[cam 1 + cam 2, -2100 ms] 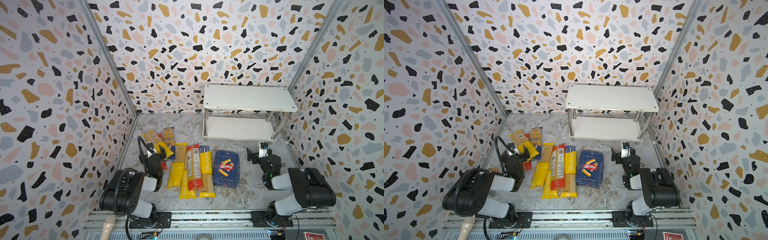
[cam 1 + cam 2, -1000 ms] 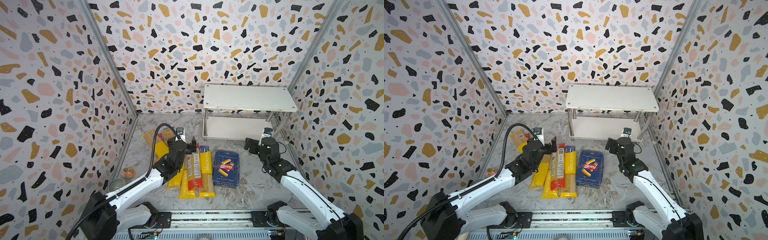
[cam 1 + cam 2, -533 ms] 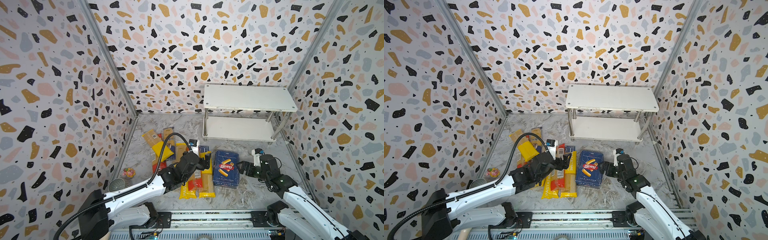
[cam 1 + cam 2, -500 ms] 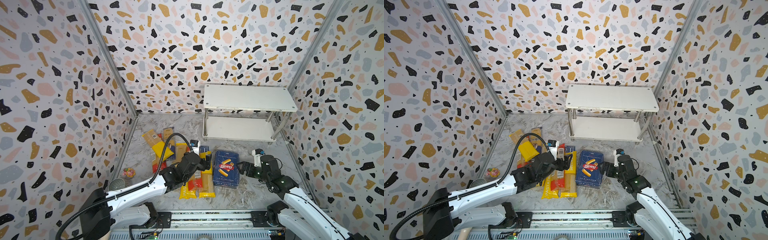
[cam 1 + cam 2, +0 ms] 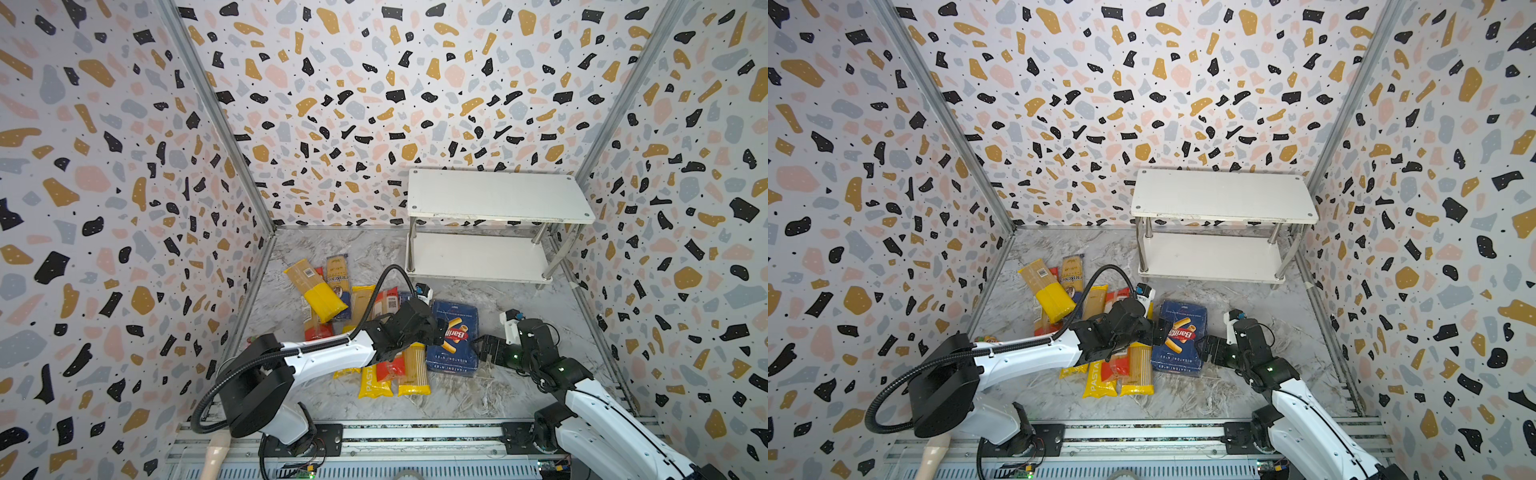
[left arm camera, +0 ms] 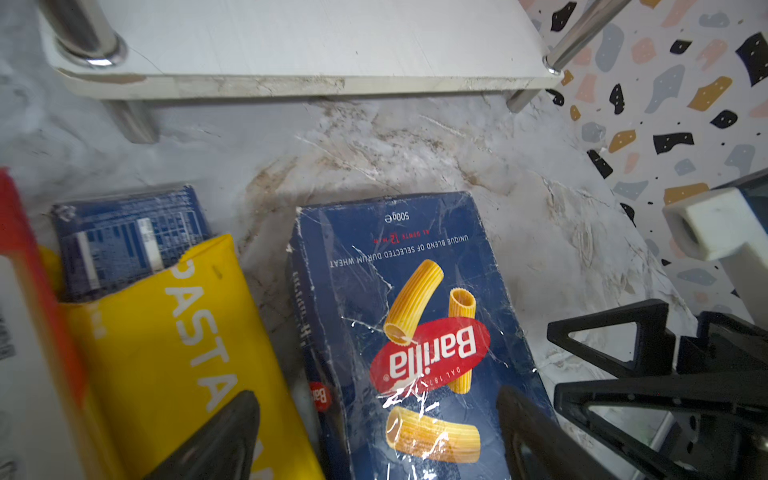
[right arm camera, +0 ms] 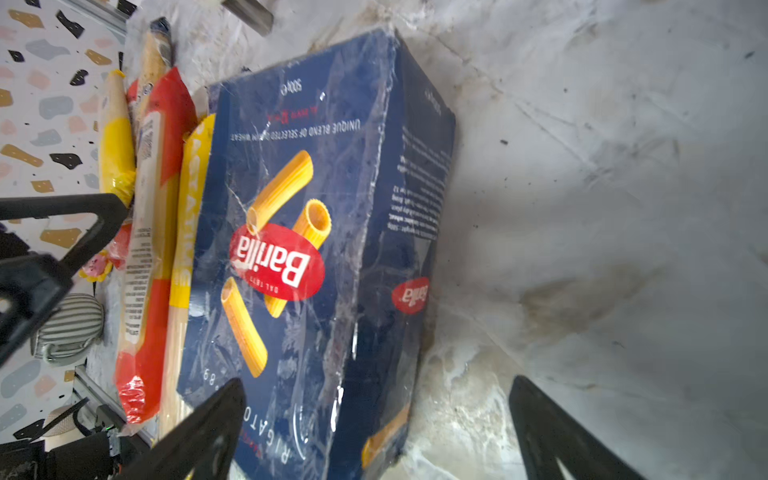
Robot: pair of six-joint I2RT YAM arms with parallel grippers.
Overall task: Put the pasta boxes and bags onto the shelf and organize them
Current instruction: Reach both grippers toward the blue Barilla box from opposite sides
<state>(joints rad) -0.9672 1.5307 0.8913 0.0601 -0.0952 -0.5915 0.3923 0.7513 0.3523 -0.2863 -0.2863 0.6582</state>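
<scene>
My left gripper [image 6: 374, 440] is released, jaws spread wide. One jaw hangs over the yellow PASTA bag [image 6: 174, 353]. The other is at the opposite long edge of the wide Barilla box [image 6: 415, 316], so the box's whole width lies between them. I cannot tell whether either tip touches it. Just past the bag-side jaw, the narrow blue box [image 6: 124, 237] lies partly under the bag's end. Further ahead, across bare marble floor [image 6: 415, 145], is the lower board of the shelf [image 6: 311, 37].

My right gripper [image 7: 374, 436] is also released and wide. One jaw is over the box's printed face, the other over bare marble beside it, with the box's near corner between them. Beyond the box lies a red-ended bag [image 7: 153, 208].

In both top views the grippers face each other across the flat-lying box.
</scene>
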